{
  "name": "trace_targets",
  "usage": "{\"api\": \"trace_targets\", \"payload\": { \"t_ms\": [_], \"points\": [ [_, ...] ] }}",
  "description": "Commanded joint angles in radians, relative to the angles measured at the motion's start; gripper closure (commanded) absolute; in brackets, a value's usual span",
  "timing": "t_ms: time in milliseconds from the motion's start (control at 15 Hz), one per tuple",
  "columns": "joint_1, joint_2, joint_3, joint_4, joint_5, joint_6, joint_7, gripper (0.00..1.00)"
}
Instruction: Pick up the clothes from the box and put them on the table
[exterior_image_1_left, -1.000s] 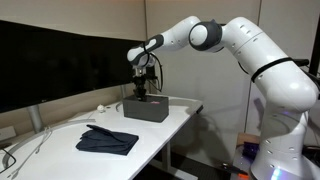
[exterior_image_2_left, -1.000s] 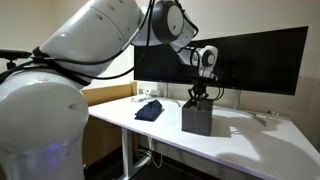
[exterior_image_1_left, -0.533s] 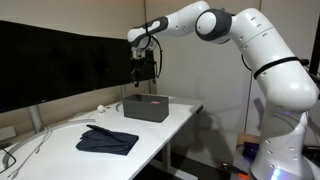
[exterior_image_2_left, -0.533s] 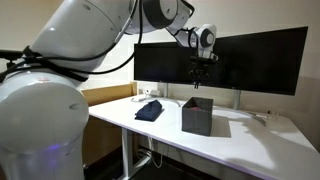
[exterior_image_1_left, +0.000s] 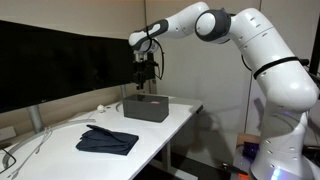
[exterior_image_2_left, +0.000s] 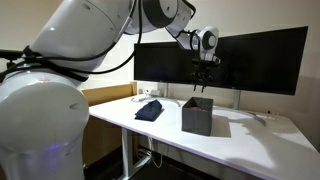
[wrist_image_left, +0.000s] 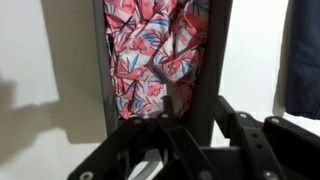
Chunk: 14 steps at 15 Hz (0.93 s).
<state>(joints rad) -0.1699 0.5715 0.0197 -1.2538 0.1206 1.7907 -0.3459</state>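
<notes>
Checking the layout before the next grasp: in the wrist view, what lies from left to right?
Bare table, left wall of the box, flowered clothes inside it, the right wall, a strip of table, dark cloth at the right edge.

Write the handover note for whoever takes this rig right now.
Gripper: hangs above the box, holding nothing. It is at least partly open; whether it is still moving is unclear.
Things: the pink floral cloth lies inside the box. The dark blue cloth lies on the table, apart from the box.
Done: the dark blue cloth is on the table.
Left: grasp the pink floral cloth, lift it out and lay it on the table.
</notes>
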Motion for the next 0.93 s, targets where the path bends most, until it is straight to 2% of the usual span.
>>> {"api": "trace_targets", "payload": {
  "t_ms": [0,200,467,667,867],
  "points": [
    [0.005,0.043,-0.014,-0.020,-0.020,0.032,0.003,0.23],
    [0.024,0.070,-0.034,-0.034,-0.070,0.089,0.025,0.02],
    [0.050,0.074,-0.057,-0.066,-0.137,0.155,0.097,0.00],
    [0.079,0.056,-0.083,-0.122,-0.151,0.244,0.254,0.00],
    [0.104,0.045,-0.105,-0.162,-0.133,0.279,0.431,0.00]
  ]
}}
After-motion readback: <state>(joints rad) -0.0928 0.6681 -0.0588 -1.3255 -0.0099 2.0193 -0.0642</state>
